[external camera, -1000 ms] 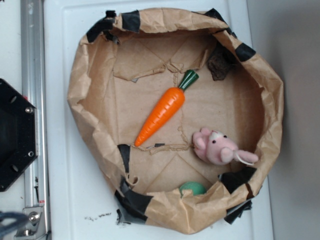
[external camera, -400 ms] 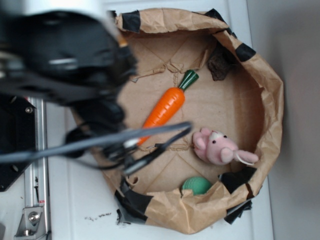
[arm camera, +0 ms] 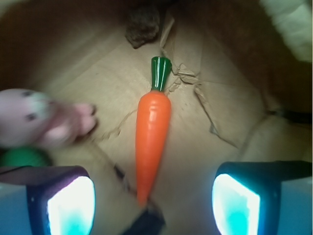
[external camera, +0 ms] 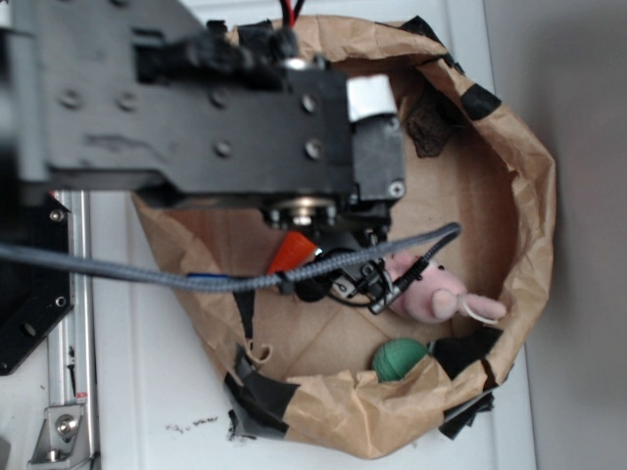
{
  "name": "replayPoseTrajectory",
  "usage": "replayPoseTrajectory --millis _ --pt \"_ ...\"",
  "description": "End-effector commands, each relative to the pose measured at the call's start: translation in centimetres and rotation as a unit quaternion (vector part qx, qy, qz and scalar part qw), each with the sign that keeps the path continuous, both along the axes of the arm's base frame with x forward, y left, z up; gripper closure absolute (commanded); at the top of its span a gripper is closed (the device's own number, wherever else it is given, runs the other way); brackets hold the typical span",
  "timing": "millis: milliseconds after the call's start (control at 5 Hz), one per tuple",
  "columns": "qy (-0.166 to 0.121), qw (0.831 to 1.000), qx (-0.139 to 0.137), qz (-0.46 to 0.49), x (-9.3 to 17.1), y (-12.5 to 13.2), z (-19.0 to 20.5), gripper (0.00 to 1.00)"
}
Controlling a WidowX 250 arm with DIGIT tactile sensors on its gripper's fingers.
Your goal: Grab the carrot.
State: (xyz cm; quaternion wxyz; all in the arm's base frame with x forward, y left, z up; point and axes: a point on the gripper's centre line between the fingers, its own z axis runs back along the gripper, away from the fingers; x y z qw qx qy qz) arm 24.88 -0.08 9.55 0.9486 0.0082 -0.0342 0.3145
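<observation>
The orange carrot [arm camera: 151, 137] with a dark green stem [arm camera: 160, 72] lies on the floor of the brown paper basin [arm camera: 220, 107], tip pointing toward the camera. My gripper [arm camera: 154, 205] is open, its two pads wide apart on either side of the carrot's tip, above it. In the exterior view my arm covers most of the carrot; only a bit of orange [external camera: 290, 253] shows under the wrist. The gripper's fingers are hidden there.
A pink plush animal [external camera: 431, 291] lies right of the carrot; it also shows in the wrist view [arm camera: 34, 117]. A small green ball [external camera: 399, 358] sits by the basin's near wall. The crumpled paper wall [external camera: 529, 196] rings everything. A dark scrap [arm camera: 143, 24] lies beyond the stem.
My arm has swung in from the left over the basin and now covers the carrot. The green ball has shifted a little to the right.
</observation>
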Motion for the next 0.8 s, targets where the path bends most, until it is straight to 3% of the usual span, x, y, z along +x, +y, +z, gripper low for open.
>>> replayPoseTrajectory --millis 0,200,400,600 --pt "0.017 1.000 -0.003 0.017 0.9 2.8 -3.6 0.00" --pt "-0.006 0.999 -0.049 -0.017 2.4 2.8 -5.0 0.00" --pt "-0.005 0.997 -0.057 -0.051 3.8 1.9 -5.8 0.00" --pt "-0.006 0.997 -0.063 -0.040 3.4 1.7 -6.0 1.00"
